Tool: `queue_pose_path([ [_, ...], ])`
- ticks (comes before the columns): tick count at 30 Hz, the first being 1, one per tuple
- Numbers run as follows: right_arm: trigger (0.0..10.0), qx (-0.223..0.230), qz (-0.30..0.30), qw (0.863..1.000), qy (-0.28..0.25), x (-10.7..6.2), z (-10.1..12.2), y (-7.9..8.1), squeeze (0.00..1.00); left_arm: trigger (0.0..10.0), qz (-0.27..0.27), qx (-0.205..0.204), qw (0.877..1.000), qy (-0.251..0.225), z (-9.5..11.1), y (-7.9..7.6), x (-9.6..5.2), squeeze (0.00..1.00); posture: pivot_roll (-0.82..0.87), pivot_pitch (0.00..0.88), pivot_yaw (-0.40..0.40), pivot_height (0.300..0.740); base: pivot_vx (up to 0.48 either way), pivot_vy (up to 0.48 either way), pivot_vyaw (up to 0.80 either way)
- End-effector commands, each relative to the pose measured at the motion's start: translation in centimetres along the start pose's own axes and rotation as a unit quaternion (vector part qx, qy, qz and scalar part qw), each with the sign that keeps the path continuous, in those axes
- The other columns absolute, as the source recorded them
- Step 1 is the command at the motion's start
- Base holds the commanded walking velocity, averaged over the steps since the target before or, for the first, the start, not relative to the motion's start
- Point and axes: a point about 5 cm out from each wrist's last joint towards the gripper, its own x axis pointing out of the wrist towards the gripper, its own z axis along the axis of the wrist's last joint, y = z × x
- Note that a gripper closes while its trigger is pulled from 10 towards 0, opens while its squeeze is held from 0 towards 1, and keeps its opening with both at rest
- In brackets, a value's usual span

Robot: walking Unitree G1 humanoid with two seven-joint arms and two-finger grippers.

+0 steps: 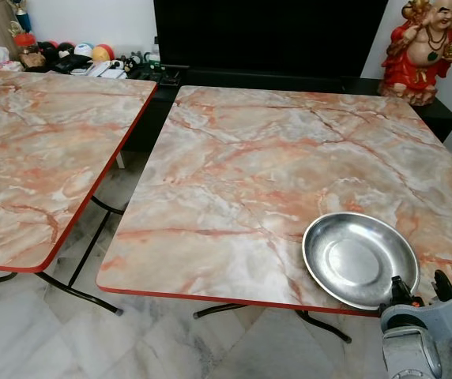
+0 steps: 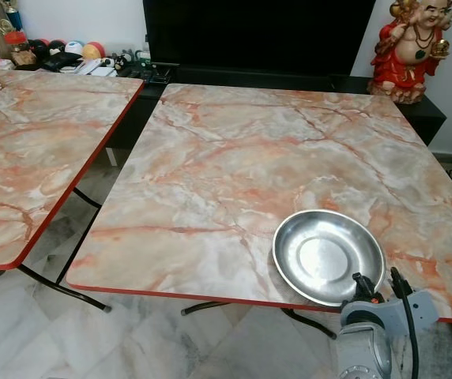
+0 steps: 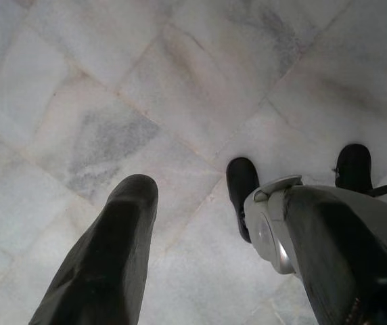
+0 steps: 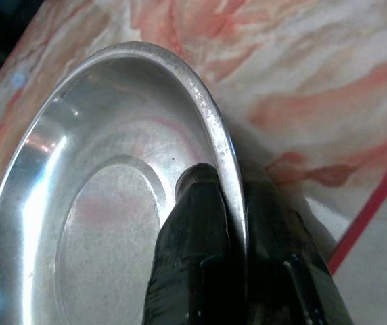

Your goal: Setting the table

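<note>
Silver and grey, the right arm's wrist (image 1: 416, 339) rises just off the near edge of the marble-patterned table (image 1: 273, 158), close to its near right corner. At its tip the right gripper (image 4: 231, 203) is clenched on the rim of a steel plate (image 1: 359, 259): in the right wrist view one black finger (image 4: 197, 230) lies inside the dish against the wall and the other outside it, with the thin rim pinched between them. That plate is held tilted over the tabletop by the near edge, toward the right corner, its near rim almost over the red edging. It is shallow, shiny and holds nothing; only reflections show in its flat centre.

Beyond the plate the tabletop runs bare to the far edge and across to the left edge. A second table (image 1: 36, 158) of the same pattern stands to the left, apart from the first, with a narrow strip of pale tiled floor (image 1: 131, 339) and black folding legs between them. Behind the far edges a low dark cabinet carries a red and gold figurine (image 1: 423, 51) at the right and a clutter of small items (image 1: 84, 59) at the left.

The left gripper (image 3: 200, 223) hangs over the pale floor tiles, its two black fingers spread wide with nothing between them.
</note>
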Motion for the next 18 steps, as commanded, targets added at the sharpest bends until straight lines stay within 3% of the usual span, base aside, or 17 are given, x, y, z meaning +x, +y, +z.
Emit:
queue_pose_path([
  [1, 10.0, 0.001, 0.002, 1.000, -0.010, -0.33, 0.51, 0.17, 0.00, 10.0, -0.001, -0.002, 1.000, 0.022, -1.15, -0.11, -0.26, 0.00, -0.09, 0.076, -0.046, 0.740, 0.000, 0.000, 0.00],
  [8, 10.0, 0.004, -0.005, 1.000, 0.002, -0.36, 0.26, 0.11, 0.00, 10.0, -0.003, 0.003, 1.000, 0.023, -1.16, -0.13, -0.26, 0.00, -0.08, 0.078, -0.047, 0.740, 0.000, 0.000, 0.00],
  [9, 10.0, 0.003, -0.004, 1.000, 0.005, -0.35, 0.20, 0.12, 0.15, 10.0, -0.004, 0.005, 1.000, 0.023, -1.14, -0.17, -0.24, 0.00, -0.08, 0.081, -0.048, 0.740, 0.000, 0.000, 0.00],
  [10, 10.0, 0.003, -0.004, 1.000, 0.005, -0.35, 0.20, 0.12, 0.15, 10.0, -0.004, 0.005, 1.000, 0.023, -1.14, -0.17, -0.24, 0.00, -0.08, 0.081, -0.048, 0.740, 0.000, 0.000, 0.00],
  [11, 10.0, 0.002, -0.005, 1.000, 0.006, -0.33, 0.17, 0.13, 0.80, 10.0, -0.004, 0.005, 1.000, 0.022, -1.09, -0.18, -0.23, 0.00, -0.08, 0.083, -0.048, 0.740, 0.000, 0.000, 0.00],
  [13, 10.0, 0.001, -0.006, 1.000, 0.006, -0.32, 0.16, 0.12, 0.79, 10.0, -0.004, 0.005, 1.000, 0.022, -1.07, -0.18, -0.22, 0.00, -0.08, 0.087, -0.048, 0.740, 0.000, 0.000, 0.00],
  [14, 10.0, 0.000, -0.007, 1.000, 0.006, -0.29, 0.16, 0.10, 0.86, 10.0, -0.004, 0.006, 1.000, 0.022, -1.05, -0.20, -0.21, 0.00, -0.08, 0.090, -0.047, 0.740, 0.000, 0.000, 0.00],
  [18, 10.0, 0.001, -0.009, 1.000, 0.001, -0.22, 0.30, 0.13, 0.85, 10.0, -0.004, 0.006, 1.000, 0.022, -1.04, -0.25, -0.20, 0.00, -0.08, 0.092, -0.046, 0.740, 0.000, 0.000, 0.00],
])
